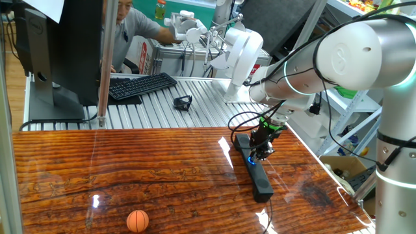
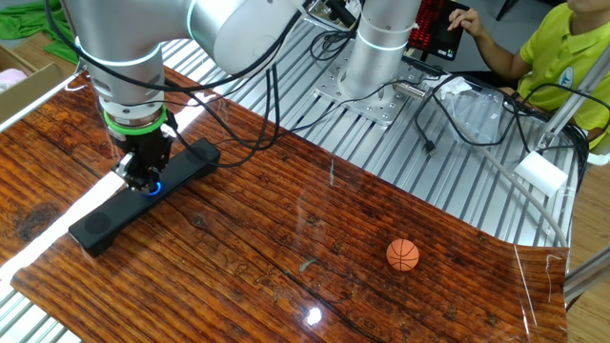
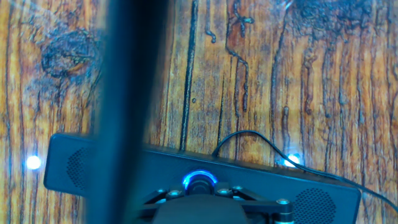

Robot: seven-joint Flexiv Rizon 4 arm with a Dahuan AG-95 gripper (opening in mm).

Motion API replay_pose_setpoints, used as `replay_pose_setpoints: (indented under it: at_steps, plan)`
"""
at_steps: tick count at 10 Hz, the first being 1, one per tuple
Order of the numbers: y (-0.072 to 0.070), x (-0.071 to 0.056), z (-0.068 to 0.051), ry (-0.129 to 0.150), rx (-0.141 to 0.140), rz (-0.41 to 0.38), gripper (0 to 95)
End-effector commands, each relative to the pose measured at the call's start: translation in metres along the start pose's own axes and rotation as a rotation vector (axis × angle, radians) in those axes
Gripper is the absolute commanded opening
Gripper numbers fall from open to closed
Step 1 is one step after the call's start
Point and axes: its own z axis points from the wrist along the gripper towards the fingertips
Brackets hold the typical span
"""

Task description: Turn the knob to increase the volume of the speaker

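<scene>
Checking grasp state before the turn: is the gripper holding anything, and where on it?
The gripper is closed on the knob, the blue-lit round control at the middle of the speaker, gripping its sides from above. The speaker itself lies flat on the table.

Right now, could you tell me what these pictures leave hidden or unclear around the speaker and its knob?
- Knob: in the hand view the gripper covers its lower part; in both fixed views the gripper covers it, leaving only blue glow.
- Finger contact: the fingertips cannot be fully seen in any view.
- Speaker: a dark blurred vertical band crosses its left part in the hand view.
- Volume level: no display is visible.
</scene>
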Motion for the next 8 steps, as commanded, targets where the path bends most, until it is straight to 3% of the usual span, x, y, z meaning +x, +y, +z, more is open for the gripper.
replay_pose_setpoints:
  at_steps: [1,8]
  plan:
    - [0.0000,-0.0003,0.0004,0.000,0.001,0.029,0.0]
    - [0.0001,-0.0004,0.0004,0.002,0.008,0.117,0.0]
